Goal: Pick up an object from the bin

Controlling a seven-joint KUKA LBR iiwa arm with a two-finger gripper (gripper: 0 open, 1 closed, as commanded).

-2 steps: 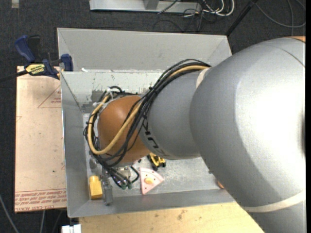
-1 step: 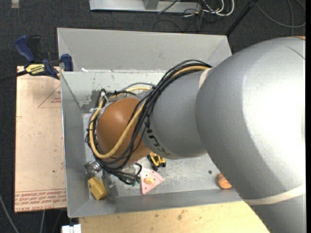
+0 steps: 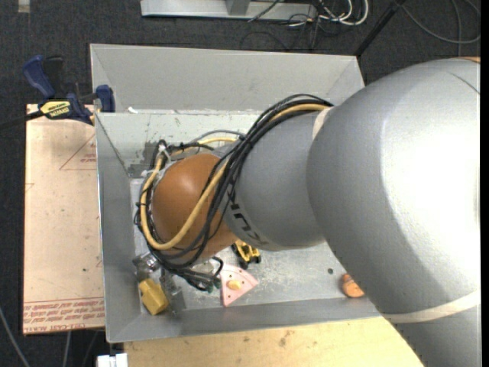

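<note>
1. Nearest the camera, by the front wall of the grey metal bin [image 3: 229, 321], a small yellow block [image 3: 153, 297] lies on the floor in the front left corner, close to where the left and front walls meet.
2. My gripper [image 3: 158, 275] hangs over that corner, its grey metal parts just behind the small yellow block. I cannot tell whether they touch it. Nor can I tell whether the gripper is spread or pressed together, or whether anything is pinched in it.
3. To the right of the block, on the same front strip of floor, lies a flat pale pink piece [image 3: 238, 285] with a pointed corner, apart from the block.
4. Well off to the right, also near the front wall, a small orange rounded lump [image 3: 351, 285] sits at the edge of my arm's outline.
5. A little farther back, a small yellow-and-black thing [image 3: 246, 253] lies just behind the pink piece, partly hidden under my wrist.
6. Behind the gripper sits my rounded orange-brown cover [image 3: 183, 197], with black and cream cables [image 3: 164, 243] looped around it and trailing down towards the gripper.
7. My grey arm [image 3: 397, 189] comes in from the right and covers much of the bin floor.
8. Farthest away, the bin's pale grey back wall [image 3: 221, 82] rises behind the cover and cables.
</note>
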